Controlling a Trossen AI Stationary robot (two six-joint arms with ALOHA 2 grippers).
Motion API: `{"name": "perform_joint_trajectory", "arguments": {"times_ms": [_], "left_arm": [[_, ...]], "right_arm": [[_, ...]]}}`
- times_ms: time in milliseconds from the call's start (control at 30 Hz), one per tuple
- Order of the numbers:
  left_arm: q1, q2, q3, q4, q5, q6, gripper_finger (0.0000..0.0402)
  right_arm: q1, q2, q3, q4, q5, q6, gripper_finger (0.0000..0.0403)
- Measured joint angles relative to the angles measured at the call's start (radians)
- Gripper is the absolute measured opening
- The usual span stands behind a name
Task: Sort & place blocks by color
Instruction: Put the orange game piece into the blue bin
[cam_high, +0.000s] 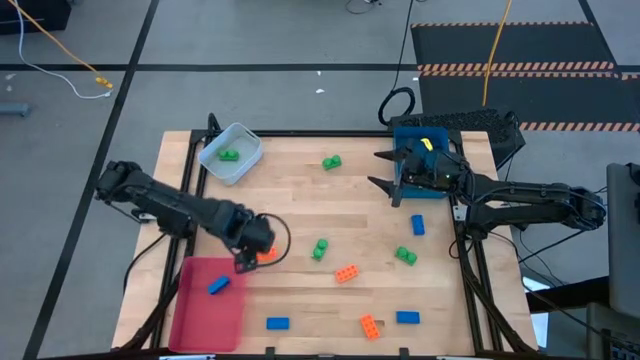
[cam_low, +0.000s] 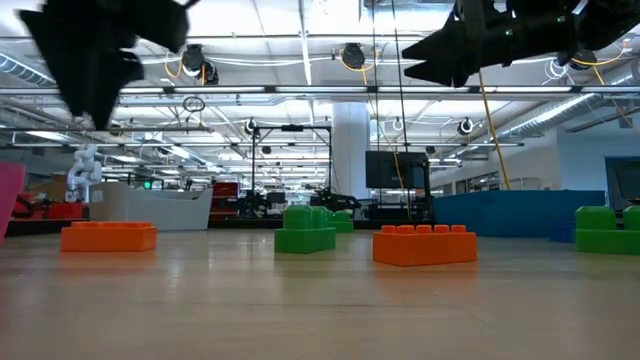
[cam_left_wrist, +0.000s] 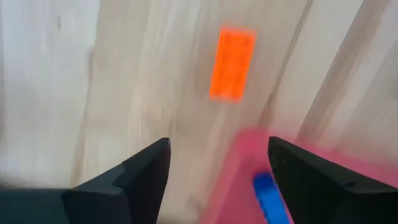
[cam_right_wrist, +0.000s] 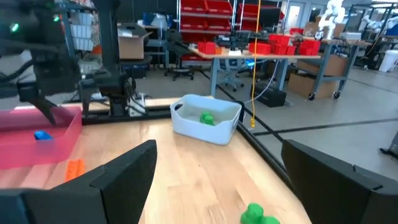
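Wooden table (cam_high: 300, 200) carries unmarked blocks (cam_high: 346, 273); no writing is legible

No readable text, label, brand, number or sign appeared in any view. The studded blocks, the trays and the wooden table carried no lettering, and anything printed in the room behind was too small to make out.

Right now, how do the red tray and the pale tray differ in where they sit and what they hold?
The red tray lies at the table's near left corner; the pale tray sits at the far left, turned at an angle. The red tray holds one blue block; the pale tray holds one green block. The red tray looks larger and flatter. Each holds a single block.
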Motion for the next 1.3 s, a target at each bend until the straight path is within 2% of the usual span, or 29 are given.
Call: {"name": "perform_joint_trajectory", "arguments": {"times_ms": [267, 433, 600, 867, 1300], "left_arm": [[0.139, 0.016, 0.001, 0.075, -0.011, 0.200, 0.0257], [0.162, 0.077, 0.001, 0.158, 0.000, 0.271, 0.0268], [0.162, 0.158, 0.001, 0.156, 0.019, 0.330, 0.0270], [0.162, 0.208, 0.001, 0.167, 0.048, 0.339, 0.0271], [0.146, 0.209, 0.001, 0.191, 0.123, 0.300, 0.0271]], "right_arm": [[0.000, 0.000, 0.000, -0.087, 0.000, -0.001, 0.0338], [0.000, 0.000, 0.000, -0.104, 0.006, 0.000, 0.0338], [0.000, 0.000, 0.000, -0.105, 0.007, 0.007, 0.0338], [0.000, 0.000, 0.000, -0.103, 0.007, -0.002, 0.0338], [0.000, 0.000, 0.000, -0.110, 0.005, -0.011, 0.0338]]}}
